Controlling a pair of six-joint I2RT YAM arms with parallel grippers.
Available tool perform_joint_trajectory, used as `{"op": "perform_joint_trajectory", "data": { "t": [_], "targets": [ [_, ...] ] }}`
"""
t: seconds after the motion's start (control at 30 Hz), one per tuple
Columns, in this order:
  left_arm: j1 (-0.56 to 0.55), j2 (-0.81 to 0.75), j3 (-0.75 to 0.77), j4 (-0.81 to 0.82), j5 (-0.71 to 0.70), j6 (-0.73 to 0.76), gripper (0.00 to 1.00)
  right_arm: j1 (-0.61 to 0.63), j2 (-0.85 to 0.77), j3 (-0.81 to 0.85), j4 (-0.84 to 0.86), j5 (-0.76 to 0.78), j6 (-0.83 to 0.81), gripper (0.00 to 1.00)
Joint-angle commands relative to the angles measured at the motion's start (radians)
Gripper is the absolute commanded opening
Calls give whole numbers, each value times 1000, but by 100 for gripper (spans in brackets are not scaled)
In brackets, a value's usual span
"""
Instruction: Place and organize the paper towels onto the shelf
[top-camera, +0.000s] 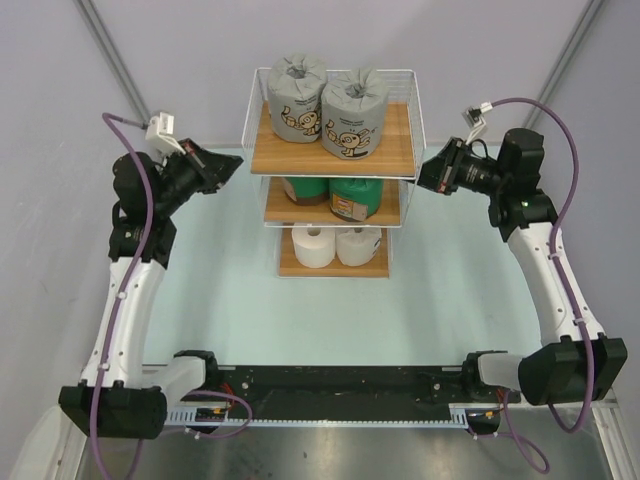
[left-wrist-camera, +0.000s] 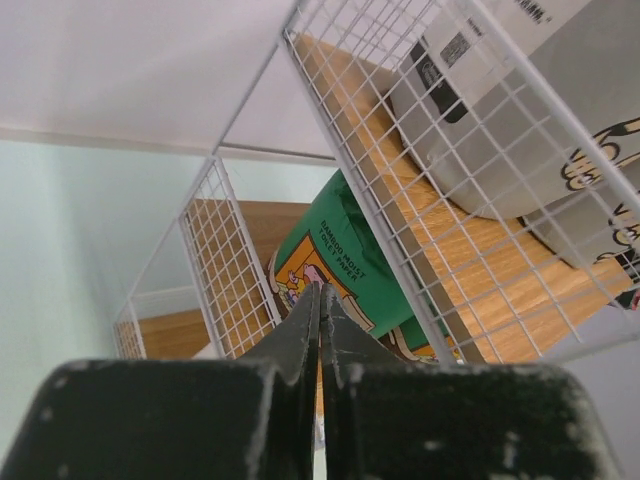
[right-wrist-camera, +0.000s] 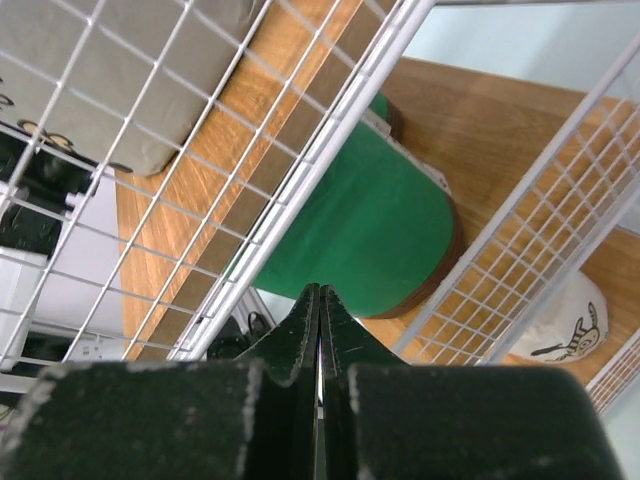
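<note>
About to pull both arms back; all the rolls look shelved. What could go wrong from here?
1. Both arms' shut jaws sit close beside the shelf; a sideways swing could snag its wire sides.
2. A bump could tip the grey rolls off the top board.

Left arm (top-camera: 125, 300) raised along the worktop's left edge, left gripper (top-camera: 230, 170) fingers pressed together, right arm (top-camera: 555, 285) mirrored at the right edge, right gripper (top-camera: 426, 176) likewise closed.

You had two matching arms: the left arm (top-camera: 125, 300) and right arm (top-camera: 556, 290) wore white shells between bulky black joint housings. A purple cable (top-camera: 525, 99) looped from a small white connector (top-camera: 160, 128) at each wrist. Your left gripper (left-wrist-camera: 320, 292) and right gripper (right-wrist-camera: 318, 292) were matt black, tapered, flecked with pale scuffs.
</note>
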Motion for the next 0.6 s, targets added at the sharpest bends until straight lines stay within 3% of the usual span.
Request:
{"op": "perform_joint_trajectory", "data": {
  "t": [0.0, 0.57],
  "targets": [
    [7, 37, 24, 62, 126, -47, 0, 32, -25, 46, -46, -44, -46, 0],
    [7, 118, 67, 102, 185, -38, 0, 70, 85, 48, 94, -231, 9, 0]
  ]
}}
